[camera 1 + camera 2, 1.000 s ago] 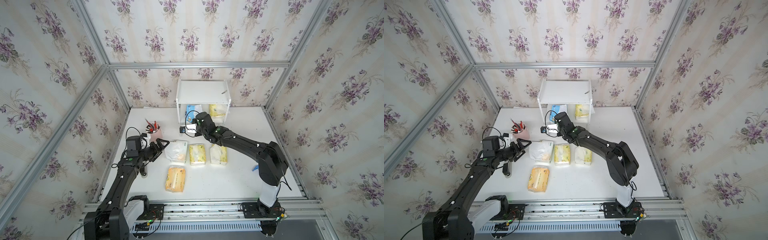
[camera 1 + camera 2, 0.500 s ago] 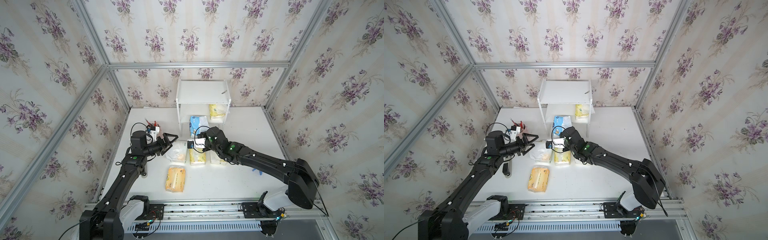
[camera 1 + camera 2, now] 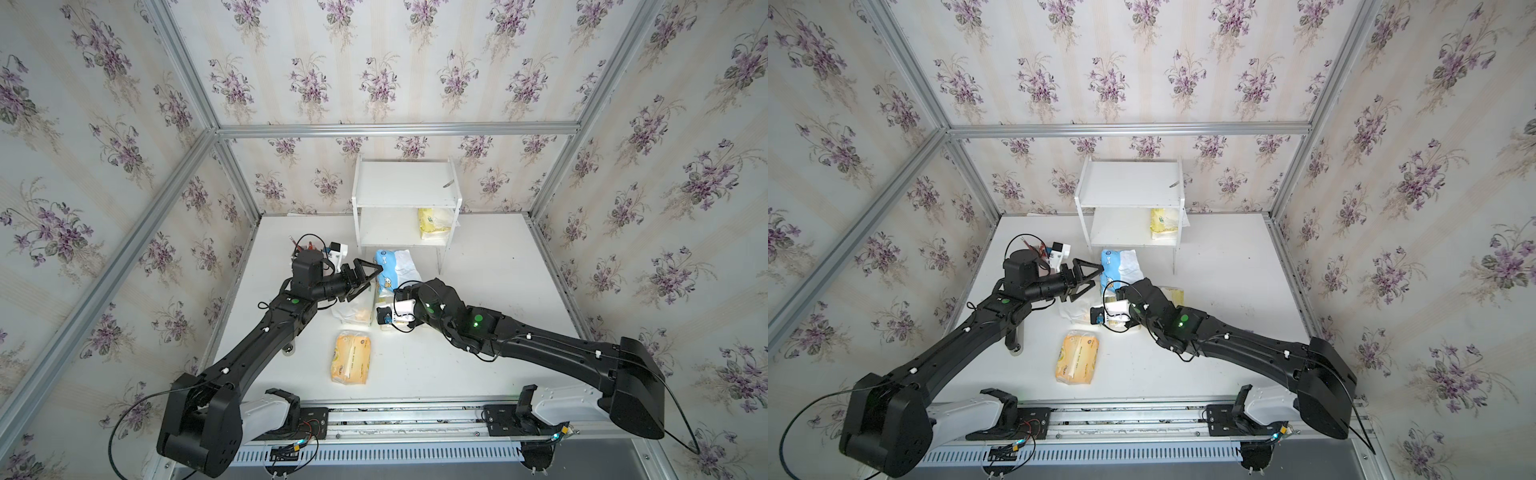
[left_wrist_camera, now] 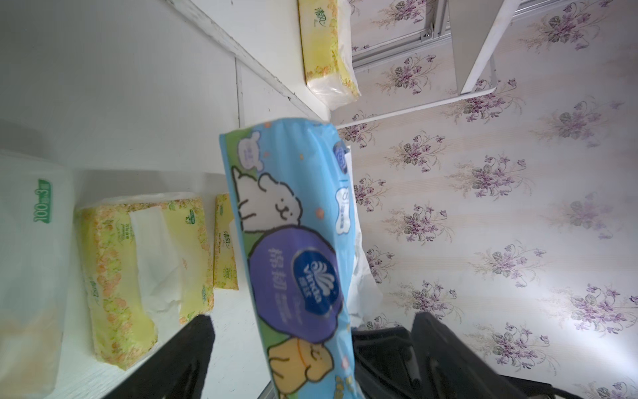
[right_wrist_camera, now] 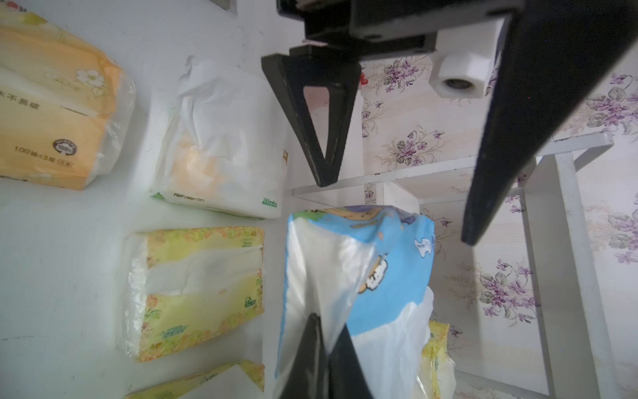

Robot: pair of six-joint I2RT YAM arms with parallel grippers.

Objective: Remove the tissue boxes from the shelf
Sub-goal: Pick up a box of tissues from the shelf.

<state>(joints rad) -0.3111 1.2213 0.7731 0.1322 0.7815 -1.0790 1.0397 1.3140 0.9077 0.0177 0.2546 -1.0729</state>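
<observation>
Right wrist view, right claw [image 5: 328, 321] pinching blue-and-white pack [image 5: 390, 276], unclear in both top views, left claw [image 3: 369, 282] spread.

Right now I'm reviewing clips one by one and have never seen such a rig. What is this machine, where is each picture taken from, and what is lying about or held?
Two black robot arms stand at the front of a white table, each ending in a two-fingered end effector. Two pictures look down from overhead, nearly alike; the other two come from cameras on the arms' wrists. At the back stands a small white shelf with one yellow tissue pack on its lower board. On the table lie an orange pack, a white pack and yellow packs. The right end effector is shut on the wrapper of a blue-and-white pack; the left end effector is open beside it.
</observation>
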